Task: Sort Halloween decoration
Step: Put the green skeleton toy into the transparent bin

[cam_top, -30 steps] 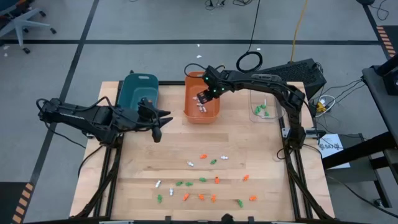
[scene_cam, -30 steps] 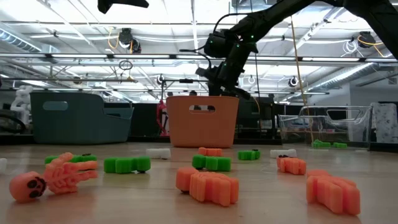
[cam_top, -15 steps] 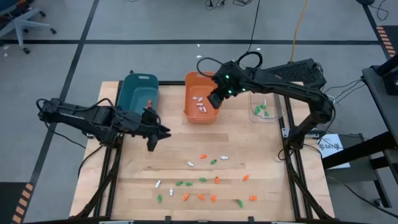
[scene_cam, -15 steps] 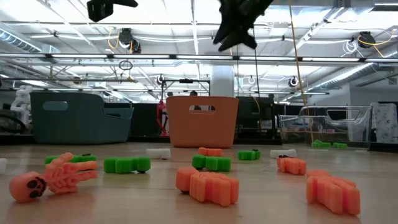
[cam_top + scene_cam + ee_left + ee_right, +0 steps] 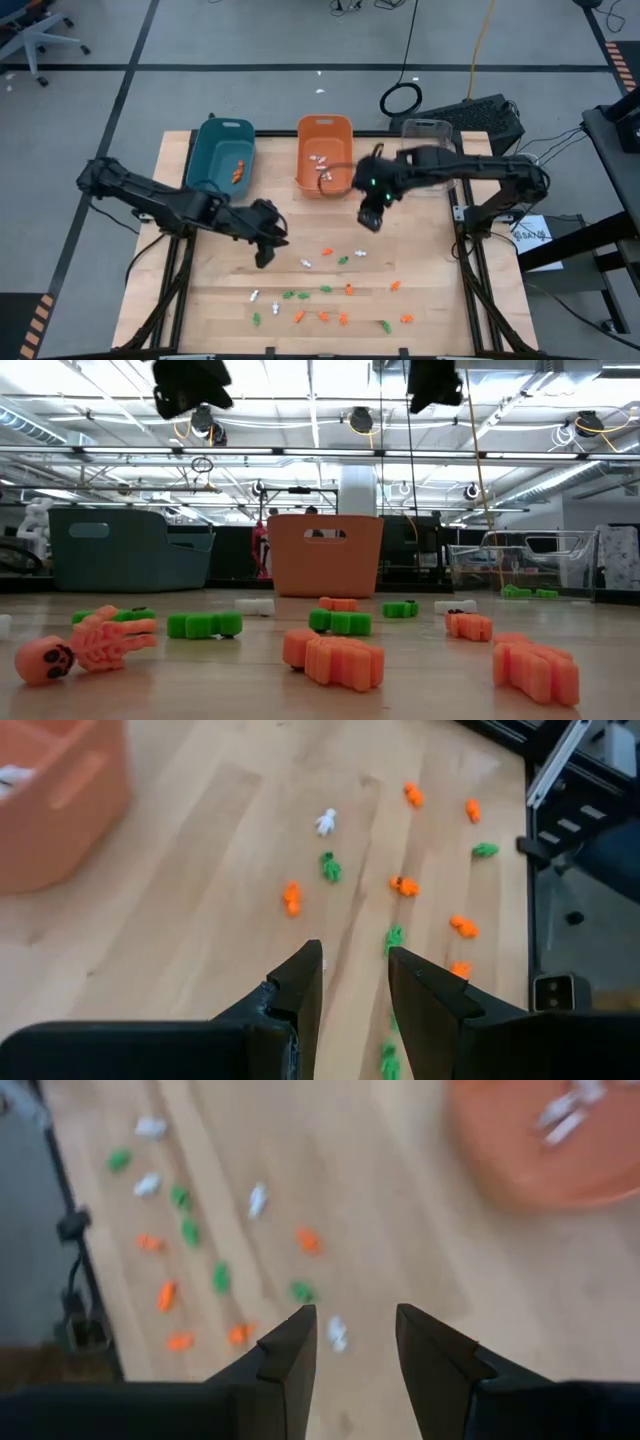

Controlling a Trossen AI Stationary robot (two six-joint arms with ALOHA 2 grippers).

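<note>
Small orange, green and white Halloween decoration trinkets (image 5: 330,290) lie scattered flat on the near half of the wooden table (image 5: 420,260). They also show in the low view (image 5: 335,658) and in both wrist views (image 5: 330,868) (image 5: 220,1276). My left gripper (image 5: 263,252) (image 5: 355,975) hangs open above the table, left of the scatter, its fingers empty. My right gripper (image 5: 370,220) (image 5: 355,1335) hangs open over the table's middle, in front of the orange bin (image 5: 324,155), also empty. Both grippers show high in the low view, left (image 5: 190,385) and right (image 5: 435,380).
Three bins stand along the far edge: a teal bin (image 5: 222,152) holding a few orange trinkets (image 5: 236,172), the orange bin holding white pieces (image 5: 322,165), and a clear bin (image 5: 428,150) partly under my right arm. Bare wood lies between the bins and the scatter.
My right gripper has left the orange bin, risen, and swung toward the table's near edge, out over its middle. My left gripper has gone from beside the teal bin toward the table's right and near edges, tipping downward. The trinkets on the table have not moved.
</note>
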